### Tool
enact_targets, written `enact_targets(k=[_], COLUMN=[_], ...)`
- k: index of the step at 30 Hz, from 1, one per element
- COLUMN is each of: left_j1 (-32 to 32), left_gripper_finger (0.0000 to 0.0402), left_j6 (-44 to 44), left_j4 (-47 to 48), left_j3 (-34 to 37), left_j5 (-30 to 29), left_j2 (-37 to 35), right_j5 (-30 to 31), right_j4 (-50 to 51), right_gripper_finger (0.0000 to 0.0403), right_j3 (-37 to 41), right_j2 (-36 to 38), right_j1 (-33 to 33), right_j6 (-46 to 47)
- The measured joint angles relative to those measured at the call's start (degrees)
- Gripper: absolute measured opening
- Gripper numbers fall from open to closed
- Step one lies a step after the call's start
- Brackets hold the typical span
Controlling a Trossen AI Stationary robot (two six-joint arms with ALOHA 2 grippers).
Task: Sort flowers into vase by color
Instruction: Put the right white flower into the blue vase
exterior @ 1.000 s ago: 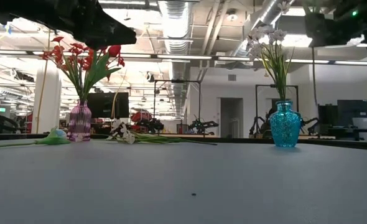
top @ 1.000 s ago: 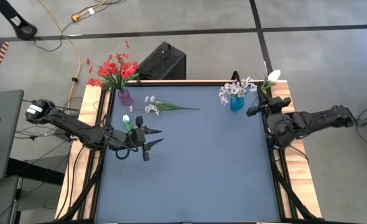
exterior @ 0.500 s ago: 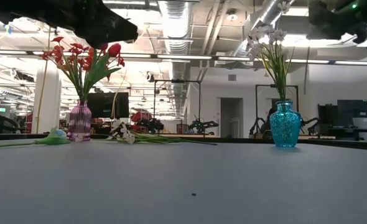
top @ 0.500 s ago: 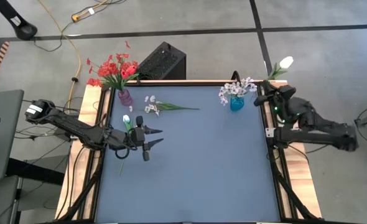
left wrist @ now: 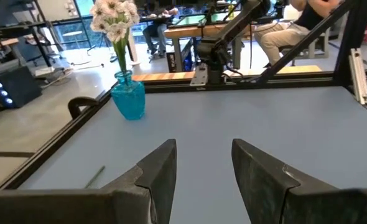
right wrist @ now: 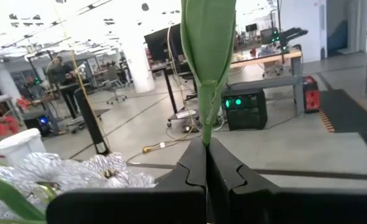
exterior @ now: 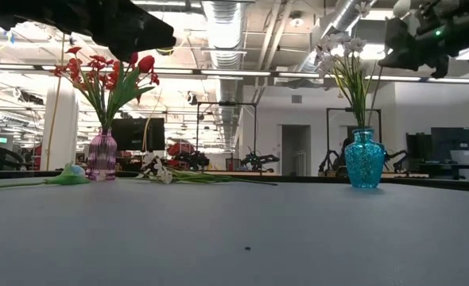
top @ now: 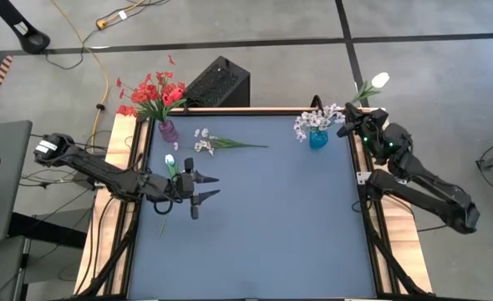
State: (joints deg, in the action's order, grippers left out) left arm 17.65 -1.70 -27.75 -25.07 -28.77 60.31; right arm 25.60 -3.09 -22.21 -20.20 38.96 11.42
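My right gripper [top: 353,125] hovers at the table's far right corner, just right of the blue vase [top: 317,139] of white flowers, and is shut on a white tulip [top: 380,80]. My left gripper [top: 209,185] hangs open above the left part of the table. A second white tulip [top: 170,163] lies flat beside it. A white cluster stem [top: 217,142] lies flat near the far edge. The purple vase [top: 168,130] holds red blooms. The low view shows the blue vase [exterior: 364,159] and the purple vase [exterior: 102,153] standing upright. My right gripper pinches the white tulip's green stalk [right wrist: 206,134] between its two fingertips, where a leaf wraps the stalk. The flower is lifted clear of the table. Its stalk runs out past the fingertips, and the bloom [top: 381,79] lies beyond the table's far right corner.
A black box [top: 219,82] stands just behind the far edge, near the purple vase. Wooden rails and black frame struts [top: 372,219] run along the left and right edges. The blue tabletop [top: 280,217] is bare across its middle and near half.
My right gripper has swung from the right edge toward the far right corner, closer to the blue vase, and has turned as its forearm swept round. It has stayed shut on the tulip, whose bloom has moved farther out beyond the far edge.
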Motion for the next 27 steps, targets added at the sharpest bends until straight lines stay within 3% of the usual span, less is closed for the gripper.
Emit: enact_targets(k=[5,13,22,27], left_j1=[0.5,0.54,0.54,0.54], left_gripper_finger=[0.0145,0.0145,0.0145,0.0145], left_j6=[-0.45,-0.13,0.22,0.9], left_j4=[-0.13,0.11,0.09,0.09], left_j3=[-0.01,-0.01,-0.04,-0.04], left_j5=[-0.03,-0.03,-0.05,-0.05], left_j2=[0.02,0.02,0.02,0.02], right_j5=[-4.34,-5.01,-6.22,-6.24], right_j4=[-0.15,-6.35,-2.27,7.2], right_gripper_finger=[0.002,0.0025,0.0115,0.016], right_j3=[1.06,6.69,7.23,4.41], right_j2=[-0.16,-1.22,-1.23,-1.23], right_j1=[2.74,2.65,2.61,2.61], right_j6=[1.29,2.27,3.74,3.75])
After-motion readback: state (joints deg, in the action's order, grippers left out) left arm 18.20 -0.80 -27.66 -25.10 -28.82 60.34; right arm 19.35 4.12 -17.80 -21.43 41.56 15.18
